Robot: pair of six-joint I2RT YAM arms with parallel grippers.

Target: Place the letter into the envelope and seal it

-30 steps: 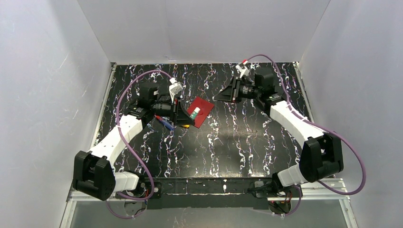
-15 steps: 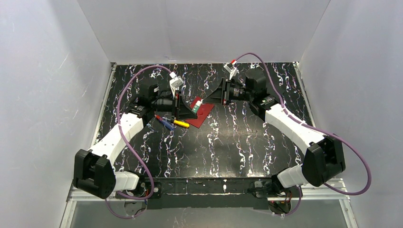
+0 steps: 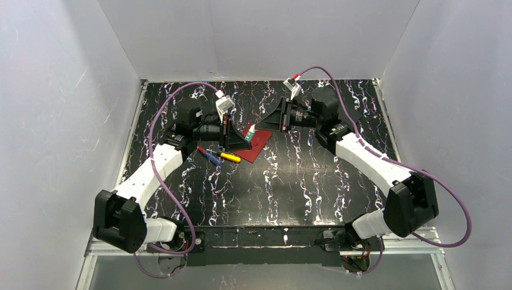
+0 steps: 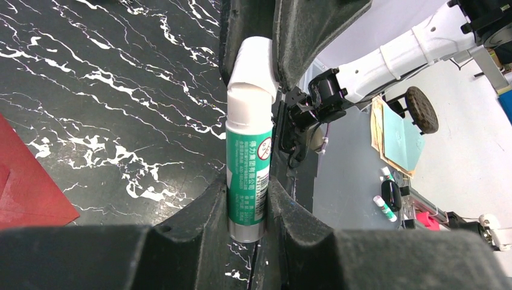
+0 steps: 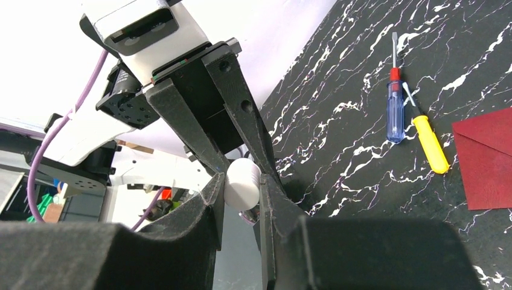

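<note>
The dark red envelope [image 3: 258,145] lies flat on the black marbled table, its corner showing in the left wrist view [image 4: 24,190] and the right wrist view [image 5: 489,158]. The letter is hidden. Above the envelope's left edge my left gripper [image 3: 237,138] is shut on the green body of a glue stick [image 4: 249,169]. My right gripper [image 3: 258,125] faces it, shut on the stick's white cap [image 5: 243,183]. The cap [image 4: 253,66] shows between the right gripper's dark fingers [image 4: 308,30].
A blue-handled screwdriver [image 5: 395,110] and a yellow-handled one [image 5: 431,144] lie on the table left of the envelope, just below the left gripper [image 3: 220,156]. White walls enclose the table on three sides.
The right arm has swung left with its jaws already shut on the glue stick's cap. The left gripper has held the stick nearly still above the envelope.
</note>
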